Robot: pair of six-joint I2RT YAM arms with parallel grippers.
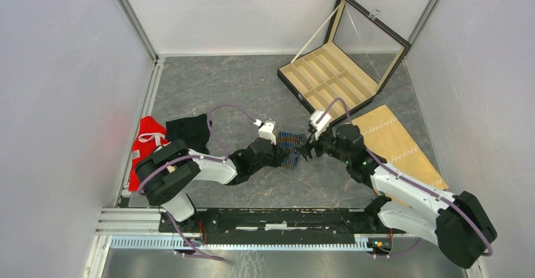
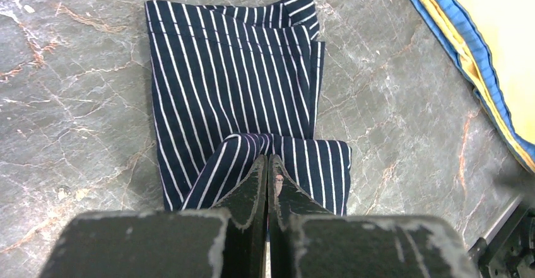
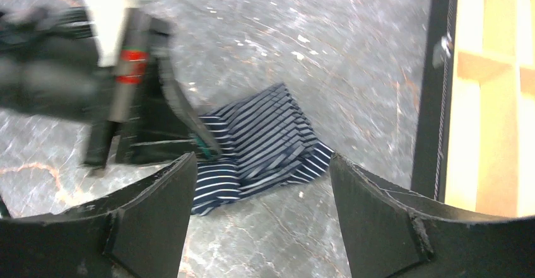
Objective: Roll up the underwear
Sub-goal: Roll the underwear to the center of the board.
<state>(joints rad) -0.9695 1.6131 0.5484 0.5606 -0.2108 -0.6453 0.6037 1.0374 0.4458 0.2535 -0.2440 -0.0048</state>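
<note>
Left tool (image 2: 268,161), fully closed, hides whether it pinches the striped underwear (image 2: 233,70); right tool (image 3: 262,159) gapes empty.

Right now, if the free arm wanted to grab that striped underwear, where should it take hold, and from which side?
Probably the layered edge of the striped underwear opposite the end that the shut left tool pinches. The cloth lies flat on the table, so only its folded edges offer something to pinch. The open right tool hangs above it and could come down from its own side.
</note>
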